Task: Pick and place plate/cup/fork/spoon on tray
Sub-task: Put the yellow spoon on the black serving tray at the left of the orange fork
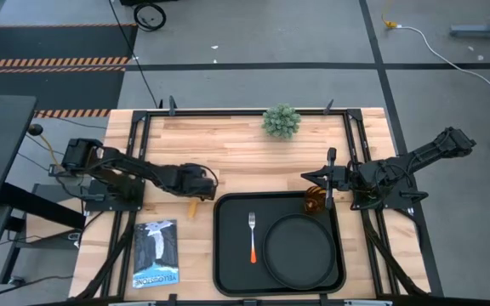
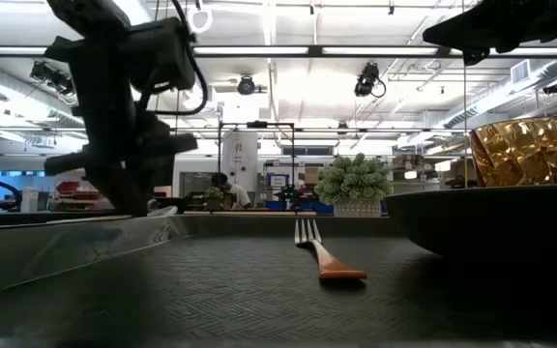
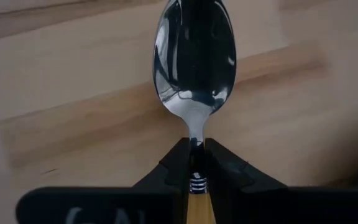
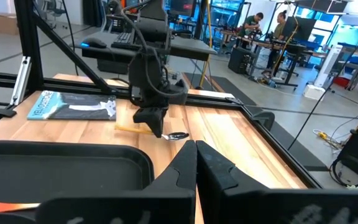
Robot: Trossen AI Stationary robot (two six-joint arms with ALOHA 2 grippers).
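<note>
Spoon (image 3: 194,59) is pinched at the neck by the left gripper (image 3: 196,163), its bowl jutting out beyond the fingertips over bare wood and its pale yellow handle running back between the fingers. In the high view the left gripper (image 1: 196,183) sits over the desk (image 1: 228,144) just beside the tray's (image 1: 228,246) left far corner, with the handle showing beneath it. On the tray lie the fork (image 1: 252,236), the plate (image 1: 300,248) to its right, and the cup (image 1: 315,201) at the far right corner. The right gripper (image 1: 323,176) hangs just beyond the cup, fingers pressed together and holding nothing.
</note>
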